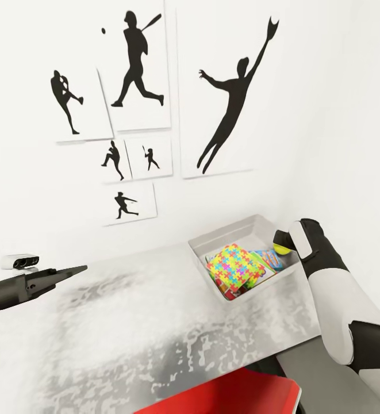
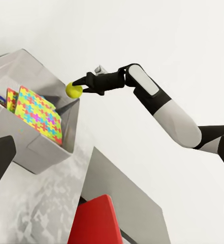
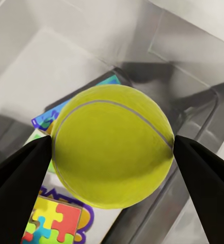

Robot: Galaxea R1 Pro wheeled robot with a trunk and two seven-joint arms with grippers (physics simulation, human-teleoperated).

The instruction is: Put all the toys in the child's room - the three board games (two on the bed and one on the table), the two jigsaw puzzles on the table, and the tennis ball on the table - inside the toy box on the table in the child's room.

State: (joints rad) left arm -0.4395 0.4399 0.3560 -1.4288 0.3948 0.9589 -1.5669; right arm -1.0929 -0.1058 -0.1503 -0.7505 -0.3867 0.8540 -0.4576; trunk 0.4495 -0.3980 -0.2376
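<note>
Right wrist view: tennis ball (image 3: 112,146) pinched between both fingertips (image 3: 20,173), right gripper (image 2: 84,87) clenched on it. Hangs over right edge of toy box (image 1: 212,241), above board game (image 3: 81,99) and jigsaw puzzles (image 1: 235,264) stacked inside. Box on table (image 1: 126,322). Left gripper (image 1: 77,269) off to left, well apart; jaw state unclear.
</note>
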